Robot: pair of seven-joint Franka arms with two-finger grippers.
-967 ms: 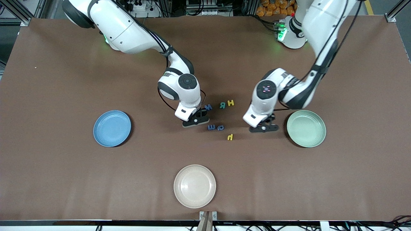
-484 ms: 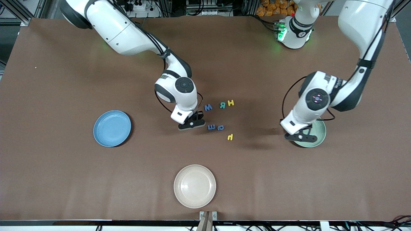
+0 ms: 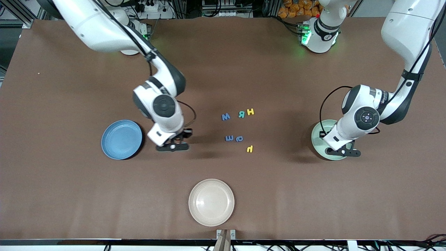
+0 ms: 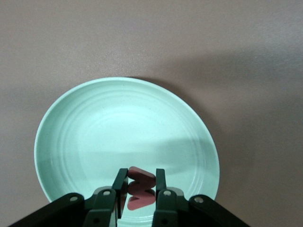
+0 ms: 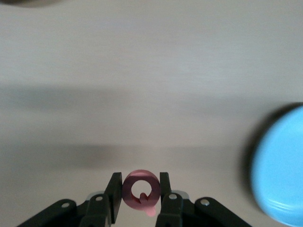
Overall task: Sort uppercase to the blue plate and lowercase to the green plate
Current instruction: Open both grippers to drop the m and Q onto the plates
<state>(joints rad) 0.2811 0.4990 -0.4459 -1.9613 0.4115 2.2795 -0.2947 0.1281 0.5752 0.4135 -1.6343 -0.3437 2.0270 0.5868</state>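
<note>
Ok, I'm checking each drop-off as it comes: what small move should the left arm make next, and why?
Probably open the left pincer and let go. It is shut on the small red foam letter w right over the round pale mint-green plate, where lowercase belongs. Lowering a touch first might soften the drop.

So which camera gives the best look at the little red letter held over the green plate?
The left wrist view: the red w sits pinched in the left gripper, right above the green plate. In the front view the arm hides the letter; only the gripper shows. The right wrist view misses it entirely.
</note>
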